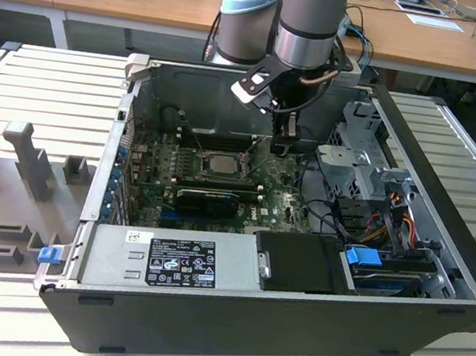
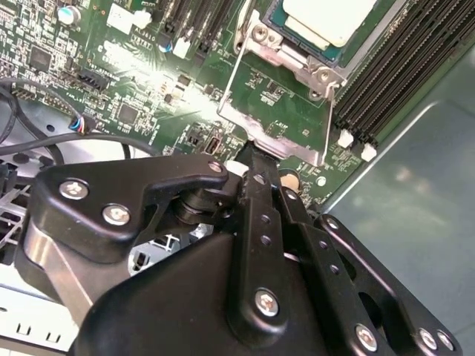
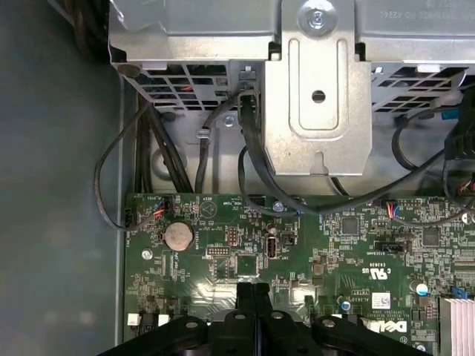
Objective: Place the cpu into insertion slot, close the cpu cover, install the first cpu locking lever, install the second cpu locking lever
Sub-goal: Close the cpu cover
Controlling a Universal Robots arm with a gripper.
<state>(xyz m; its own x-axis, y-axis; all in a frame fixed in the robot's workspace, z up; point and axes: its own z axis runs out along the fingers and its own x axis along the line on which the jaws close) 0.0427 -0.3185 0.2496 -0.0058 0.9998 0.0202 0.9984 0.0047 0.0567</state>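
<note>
The cpu (image 1: 220,163), a pale square chip, lies in the insertion slot (image 1: 201,163) on the green motherboard. In the second wrist view the cpu (image 2: 326,16) lies flat inside the slot's frame (image 2: 276,46). The cpu cover (image 2: 289,144), a thin silver frame with a large window, stands swung up off the slot. My gripper (image 2: 251,152) is shut, and its black fingertips meet the cover's free edge. I cannot tell whether that edge is pinched between them. In the exterior view the gripper (image 1: 283,144) hangs just to the right of the slot. The first wrist view shows the gripper (image 3: 254,291) with its fingers together.
Long black memory slots (image 2: 393,67) run beside the socket. A black graphics card (image 1: 209,199) lies nearer the camera, and a grey power-supply box (image 1: 167,260) sits along the case front. A metal drive cage (image 3: 319,89) with black cables (image 3: 148,163) stands close to the arm.
</note>
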